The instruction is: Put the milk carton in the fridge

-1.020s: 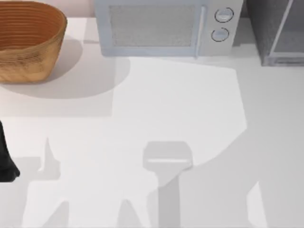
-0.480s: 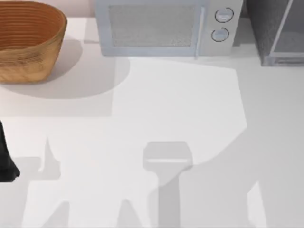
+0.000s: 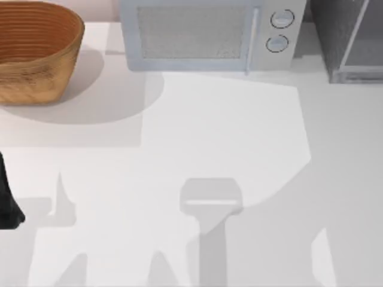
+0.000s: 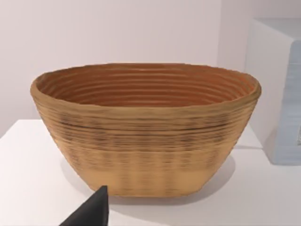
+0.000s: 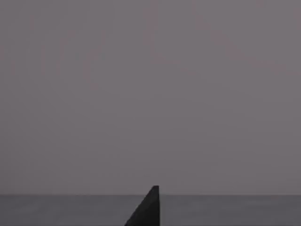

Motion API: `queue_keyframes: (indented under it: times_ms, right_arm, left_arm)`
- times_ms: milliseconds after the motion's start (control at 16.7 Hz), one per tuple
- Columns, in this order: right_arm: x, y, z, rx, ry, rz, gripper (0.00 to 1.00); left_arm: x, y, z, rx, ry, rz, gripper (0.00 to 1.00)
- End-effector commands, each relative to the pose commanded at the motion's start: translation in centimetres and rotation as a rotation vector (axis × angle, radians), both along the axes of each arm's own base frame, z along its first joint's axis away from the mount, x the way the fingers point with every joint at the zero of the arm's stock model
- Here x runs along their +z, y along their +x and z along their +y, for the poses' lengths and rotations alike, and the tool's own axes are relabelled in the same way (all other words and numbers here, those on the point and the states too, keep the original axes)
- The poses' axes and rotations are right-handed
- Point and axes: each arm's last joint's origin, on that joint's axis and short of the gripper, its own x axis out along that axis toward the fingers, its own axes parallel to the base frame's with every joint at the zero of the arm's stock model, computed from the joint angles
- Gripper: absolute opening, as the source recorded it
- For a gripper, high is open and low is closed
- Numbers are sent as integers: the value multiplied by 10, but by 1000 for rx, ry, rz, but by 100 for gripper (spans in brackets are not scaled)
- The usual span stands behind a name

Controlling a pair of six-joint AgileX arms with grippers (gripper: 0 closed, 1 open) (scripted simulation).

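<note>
The milk carton is out of view. The fridge, a dark-grey cabinet with a pale panel and a light-grey frame, stands at the table's back right corner, cut off by the picture's edge. My left arm is a black shape at the table's left edge, about halfway down. In the left wrist view a black tip of my left gripper points toward the wicker basket, well short of it. In the right wrist view a black tip of my right gripper sits before a plain grey surface.
A light-grey microwave with two round knobs stands at the back middle, left of the fridge. The wicker basket sits at the back left. The white tabletop carries the arms' shadows.
</note>
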Motion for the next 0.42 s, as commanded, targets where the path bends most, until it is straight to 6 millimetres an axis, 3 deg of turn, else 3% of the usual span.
queue_keyframes:
  times_ms: [120,420]
  right_arm:
    - [0,0,0,0,0,0,100]
    - [0,0,0,0,0,0,100]
  left_arm:
    - [0,0,0,0,0,0,100]
    - [0,0,0,0,0,0,100]
